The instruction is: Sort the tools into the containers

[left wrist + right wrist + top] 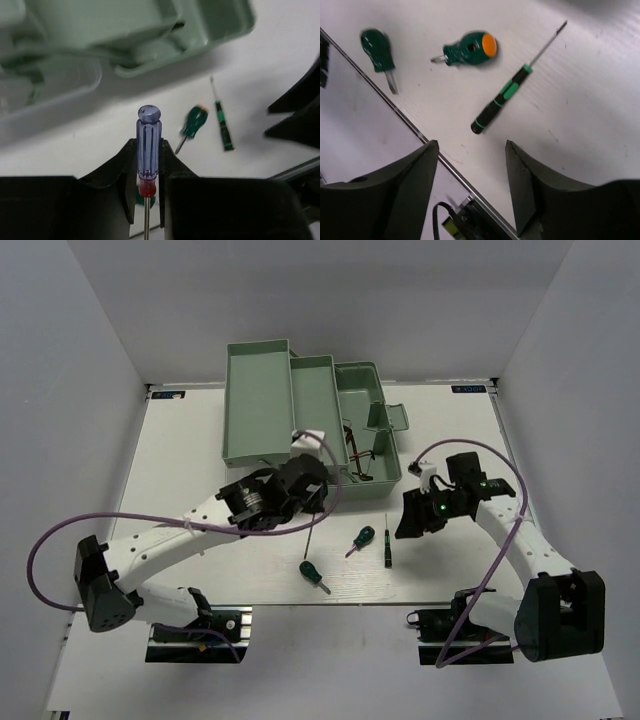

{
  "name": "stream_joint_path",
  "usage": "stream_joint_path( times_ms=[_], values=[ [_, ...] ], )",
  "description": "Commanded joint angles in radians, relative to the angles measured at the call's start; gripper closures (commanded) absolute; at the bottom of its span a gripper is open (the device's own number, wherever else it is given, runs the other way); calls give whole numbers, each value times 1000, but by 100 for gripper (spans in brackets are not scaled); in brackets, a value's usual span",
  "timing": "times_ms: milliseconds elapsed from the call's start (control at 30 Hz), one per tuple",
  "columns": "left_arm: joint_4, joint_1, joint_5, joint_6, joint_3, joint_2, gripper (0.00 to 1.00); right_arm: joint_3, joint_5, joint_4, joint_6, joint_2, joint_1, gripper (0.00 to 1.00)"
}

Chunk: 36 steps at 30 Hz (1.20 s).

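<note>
- Your left gripper [149, 150] is clamped on the blue-handled screwdriver [149, 131]. The fingers pinch the lower handle just above its red collar. The rounded handle end points toward the toolbox [300, 405] and the bare shaft runs back under the wrist.
- In the top view, that gripper sits just in front of the toolbox's near edge. The held tool is over the table [190, 450], not inside any tray.
- Your right gripper [471, 145] has its jaws spread wide with nothing between them. It hovers above the near right part of the table, just right of the slim black-and-green screwdriver.
- The slim black-and-green screwdriver [501, 99] lies loose on the table between the arms.
- The orange-capped stubby screwdriver [470, 48] lies just beside it. The second stubby screwdriver [379, 50] lies nearer the table edge. None of the three touch.
- The toolbox is folded open, with the large tray [258, 400] at left, the narrower tray [312, 400] next to it and the base compartment [372, 410] at right.
- Dark thin pieces [355, 455] lie in the base compartment; they are too small to identify.
</note>
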Motion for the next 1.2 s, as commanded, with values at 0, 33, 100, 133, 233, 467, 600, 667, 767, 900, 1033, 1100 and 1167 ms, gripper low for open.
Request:
stream_joint_path(
  times_ms=[0,33,100,133,233,467,600,667,767,900,1033,1100,1167],
  values=[
    [27,19,-80,124,130,116,100,-43,30,26,-29,-22,16,37],
    [27,31,-135,125,164,150,100,-51,49,27,-22,-8,18,37],
    [39,48,-175,125,268,218,100,-60,67,46,-14,1,33,35],
    [49,68,-213,125,299,278,100,-62,85,44,-12,15,38,35],
    [92,125,-242,166,446,387,100,-55,107,58,1,36,65,35],
    [49,268,-221,238,802,608,100,-34,164,95,58,119,126,35],
    [27,329,-193,281,931,688,100,-25,222,133,100,180,157,35],
    [11,351,-158,290,986,736,99,-20,253,151,132,210,177,35],
    [-20,384,-105,299,1013,778,79,-19,303,179,161,254,203,36],
    [4,395,-28,299,970,755,51,-28,349,227,225,291,232,36],
    [33,404,-11,299,879,702,38,-26,392,271,281,317,272,39],
    [46,404,1,299,843,656,36,-28,418,286,310,317,303,41],
    [61,404,1,309,812,595,36,-29,467,282,343,305,321,41]
  ],
)
